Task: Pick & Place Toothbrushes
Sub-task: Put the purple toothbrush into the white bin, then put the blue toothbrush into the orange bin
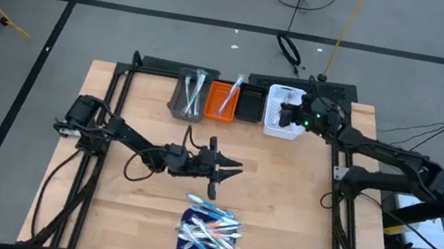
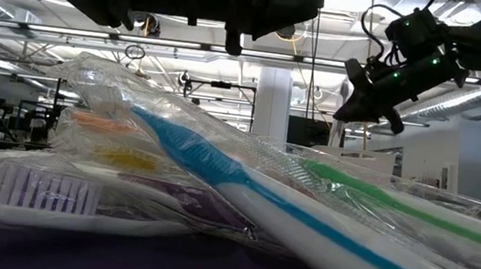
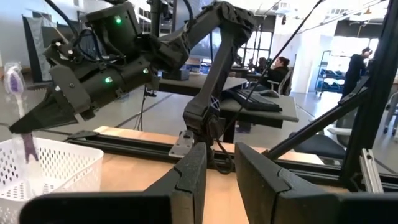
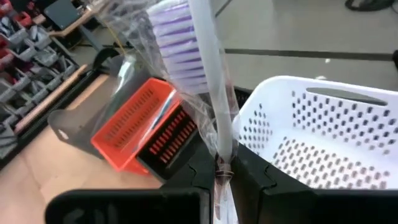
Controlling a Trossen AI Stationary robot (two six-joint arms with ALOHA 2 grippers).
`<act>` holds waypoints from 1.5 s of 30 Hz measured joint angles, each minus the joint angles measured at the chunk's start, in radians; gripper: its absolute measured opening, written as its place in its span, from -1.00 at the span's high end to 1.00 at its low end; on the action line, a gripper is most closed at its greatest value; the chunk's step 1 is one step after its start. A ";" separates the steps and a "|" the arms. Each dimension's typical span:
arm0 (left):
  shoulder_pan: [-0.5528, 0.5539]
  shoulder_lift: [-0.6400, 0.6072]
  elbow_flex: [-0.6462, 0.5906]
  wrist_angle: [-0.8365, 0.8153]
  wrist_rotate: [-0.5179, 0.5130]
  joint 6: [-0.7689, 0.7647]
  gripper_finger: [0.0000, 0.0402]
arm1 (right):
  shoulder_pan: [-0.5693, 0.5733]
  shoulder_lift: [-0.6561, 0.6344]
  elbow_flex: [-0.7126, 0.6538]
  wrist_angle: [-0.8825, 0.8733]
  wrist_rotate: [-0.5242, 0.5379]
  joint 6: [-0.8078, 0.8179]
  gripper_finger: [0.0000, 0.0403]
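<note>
Wooden table (image 1: 281,205) below, my right gripper (image 4: 222,171) pinches a wrapped purple toothbrush (image 4: 186,37) over the white bin (image 4: 323,124); I'd lower before releasing. Left gripper (image 1: 228,169) waits narrowly parted, empty, near the pile of toothbrushes (image 1: 209,232).

4 bins (image 1: 226,100) stand behind the toothbrushes (image 1: 209,232) on the mat (image 1: 185,244).

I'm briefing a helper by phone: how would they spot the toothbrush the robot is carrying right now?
Look at the row of four bins along the table's far edge and find the white basket at its right end. Above it, the right end effector is shut on a wrapped toothbrush. Unlike the pile on the blue mat, this one is held upright, purple bristles topmost.
</note>
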 joint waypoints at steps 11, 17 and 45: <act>0.002 0.000 0.000 -0.010 0.000 -0.012 0.60 | -0.003 0.084 0.000 0.050 -0.001 0.020 0.90; 0.002 0.000 0.000 -0.015 0.000 -0.012 0.60 | -0.002 0.085 0.000 0.049 0.001 -0.040 0.74; 0.002 0.000 -0.001 -0.068 -0.009 -0.028 0.60 | 0.014 0.067 0.000 0.040 -0.004 -0.088 -0.02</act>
